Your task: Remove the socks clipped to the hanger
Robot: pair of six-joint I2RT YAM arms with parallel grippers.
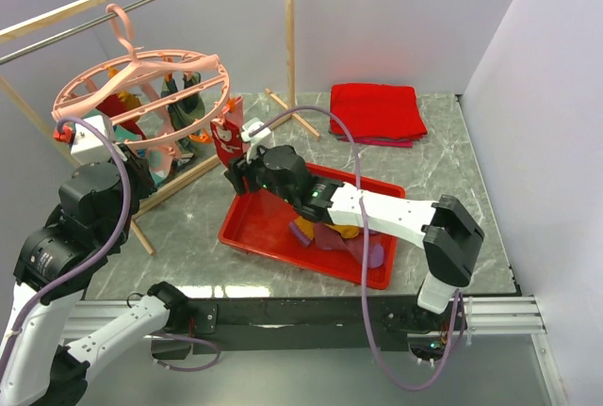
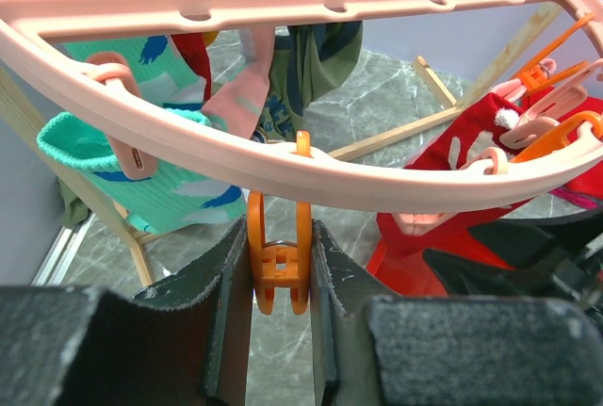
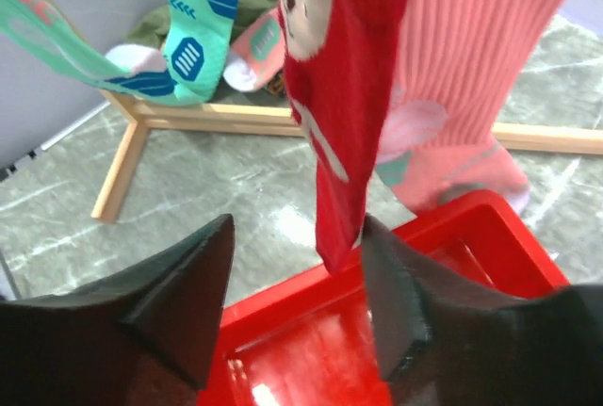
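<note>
Clamping an orange clip (image 2: 279, 274), the left gripper (image 2: 280, 269) likely steadies the hanger (image 2: 396, 185) while the right gripper's (image 3: 297, 246) fingers straddle, apart, a red sock (image 3: 344, 95).

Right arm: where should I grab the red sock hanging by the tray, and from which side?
Grip the red sock at its lower end, which hangs free and narrow above the red tray. Come in from the right, nearly level: the open right gripper brackets that tip, and a downward pull follows its hang.

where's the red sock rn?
Top view: red sock hangs from the pink hanger's right edge, over the red tray's far-left corner, between the right hand's open fingers.
</note>
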